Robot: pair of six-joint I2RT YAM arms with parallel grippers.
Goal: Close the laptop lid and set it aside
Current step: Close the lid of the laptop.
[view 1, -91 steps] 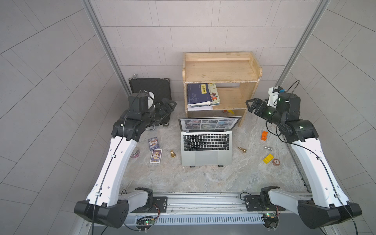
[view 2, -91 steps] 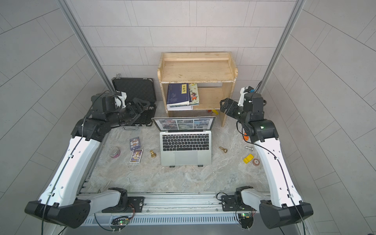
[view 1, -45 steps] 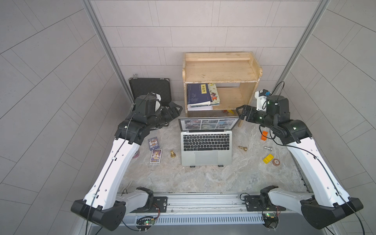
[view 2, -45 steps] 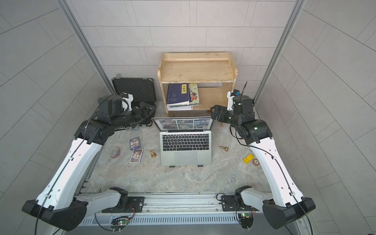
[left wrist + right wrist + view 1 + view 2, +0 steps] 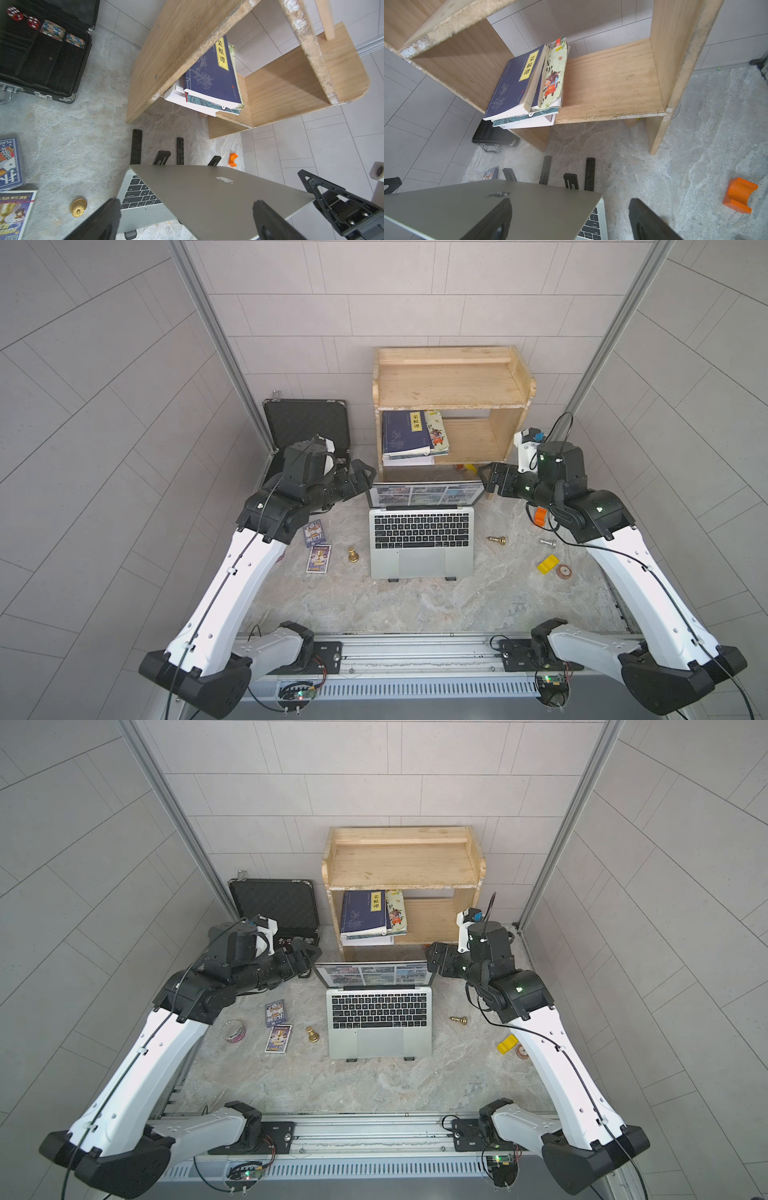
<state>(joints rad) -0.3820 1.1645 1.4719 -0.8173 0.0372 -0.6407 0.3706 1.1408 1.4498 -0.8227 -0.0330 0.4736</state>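
Front and centre on the desk [image 5: 415, 614] sits one laptop [image 5: 422, 543], propped on a black stand [image 5: 136, 147], with two little stand feet poking out just in front of it. It's open, keyboard facing up.

Left of the laptop I count two card packs [image 5: 313, 533], one gold pawn [image 5: 353, 555] standing upright and one tape roll [image 5: 233, 1031]. Right of the laptop: one yellow block [image 5: 547, 564] with one small round roll [image 5: 564, 571] just beside it, then one bolt [image 5: 547, 543], one gold chess piece [image 5: 497, 539] lying on its side, and one orange clip [image 5: 540, 516] a bit further back.

Next up, the laptop lid [image 5: 426, 494] is raised with the screen lit. Two arms, one at each top corner of it. The left fingers [image 5: 365, 472] are spread wide and holding nothing, sitting right at the lid's left corner. The right fingers [image 5: 490, 481] are the same story at the right corner: wide apart, nothing in them. Can't tell whether either pair actually touches the lid.

Behind the laptop to the left there's one open black briefcase [image 5: 305, 427]. The left wrist view shows two red dice [image 5: 33, 21] and two rows of chips [image 5: 53, 31] in it. Straight behind the laptop is one wooden shelf [image 5: 449, 381] with a small stack of books [image 5: 405, 433] on its lower board; I can't get an exact count of those.
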